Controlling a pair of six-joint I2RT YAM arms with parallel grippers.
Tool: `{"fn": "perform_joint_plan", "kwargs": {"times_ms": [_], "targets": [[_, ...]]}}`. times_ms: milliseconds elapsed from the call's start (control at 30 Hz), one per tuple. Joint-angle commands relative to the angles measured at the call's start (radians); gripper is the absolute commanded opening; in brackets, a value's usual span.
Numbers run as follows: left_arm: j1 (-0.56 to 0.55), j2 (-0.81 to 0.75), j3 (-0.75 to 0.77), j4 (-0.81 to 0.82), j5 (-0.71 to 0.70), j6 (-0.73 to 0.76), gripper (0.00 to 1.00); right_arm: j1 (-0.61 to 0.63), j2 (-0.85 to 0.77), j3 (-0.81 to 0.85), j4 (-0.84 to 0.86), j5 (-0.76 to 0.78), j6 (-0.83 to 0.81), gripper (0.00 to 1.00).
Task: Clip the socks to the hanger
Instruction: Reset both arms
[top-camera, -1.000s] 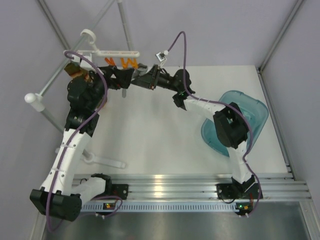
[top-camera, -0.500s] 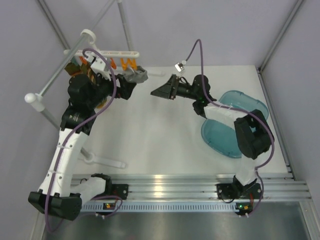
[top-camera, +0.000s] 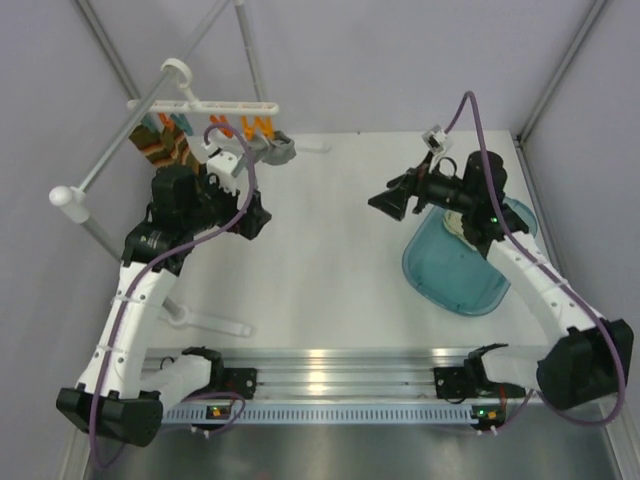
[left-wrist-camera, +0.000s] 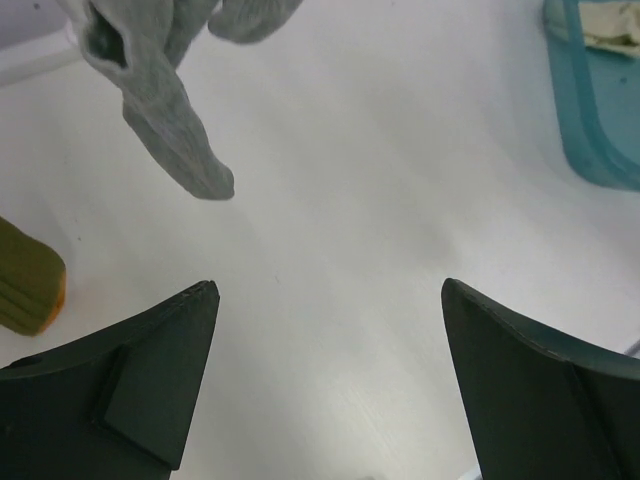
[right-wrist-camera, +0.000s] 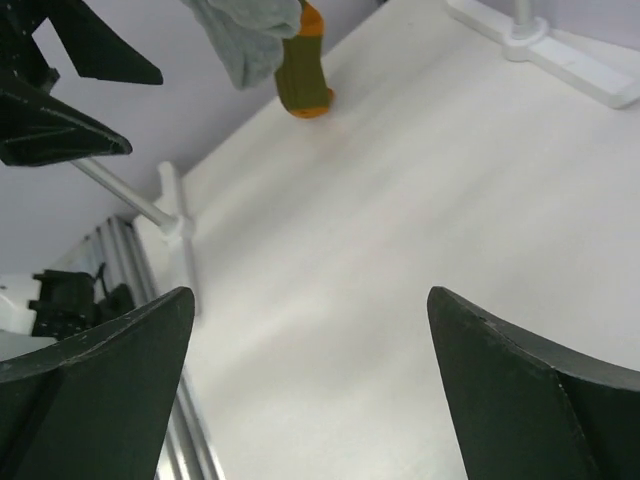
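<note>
The white hanger (top-camera: 232, 105) with orange clips hangs on the stand pole at the back left. The grey sock (top-camera: 276, 150) hangs limp under its right end; it also shows in the left wrist view (left-wrist-camera: 165, 110) and in the right wrist view (right-wrist-camera: 245, 35). An olive and orange sock (top-camera: 156, 142) hangs at the hanger's left end. A cream sock (top-camera: 459, 222) lies in the teal basin (top-camera: 478, 285). My left gripper (top-camera: 257, 216) is open and empty, below and in front of the grey sock. My right gripper (top-camera: 386, 204) is open and empty, beside the basin.
The white stand pole with ball ends (top-camera: 112, 150) slants along the left side, and its foot (top-camera: 212, 322) lies on the table near the left arm's base. The basin's rim (left-wrist-camera: 590, 120) shows at the right of the left wrist view.
My right gripper has let go of the grey sock and my left gripper has drawn back toward me; the sock stays hanging at the hanger. My right arm has swung away to the right, to the basin.
</note>
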Motion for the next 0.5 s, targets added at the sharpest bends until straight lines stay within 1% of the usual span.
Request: {"fn": "perform_joint_plan", "kwargs": {"times_ms": [0,33,67,133,167,267,367,467], "targets": [[-0.002,0.029,-0.024,-0.099,-0.059,0.026,0.98,-0.04,-0.176,-0.073,-0.272,0.078,-0.26,1.0],[-0.002,0.031,-0.029,-0.099,-0.074,0.009,0.98,-0.055,-0.212,-0.092,-0.294,0.095,-0.281,1.0],[-0.002,0.034,-0.047,-0.104,-0.082,0.003,0.98,-0.06,-0.282,-0.127,-0.32,0.131,-0.31,1.0],[-0.002,0.026,-0.072,-0.094,-0.116,-0.02,0.98,-0.08,-0.341,-0.158,-0.364,0.164,-0.323,1.0],[-0.002,0.018,-0.107,-0.069,-0.119,-0.02,0.98,-0.092,-0.394,-0.193,-0.369,0.167,-0.318,1.0],[-0.002,-0.029,-0.176,-0.022,-0.117,-0.014,0.98,-0.155,-0.48,-0.253,-0.358,0.15,-0.291,1.0],[-0.002,-0.067,-0.216,0.008,-0.101,0.002,0.98,-0.196,-0.529,-0.276,-0.363,0.132,-0.284,1.0],[-0.002,-0.089,-0.213,0.011,-0.09,0.017,0.98,-0.207,-0.543,-0.279,-0.358,0.12,-0.281,1.0]]}}
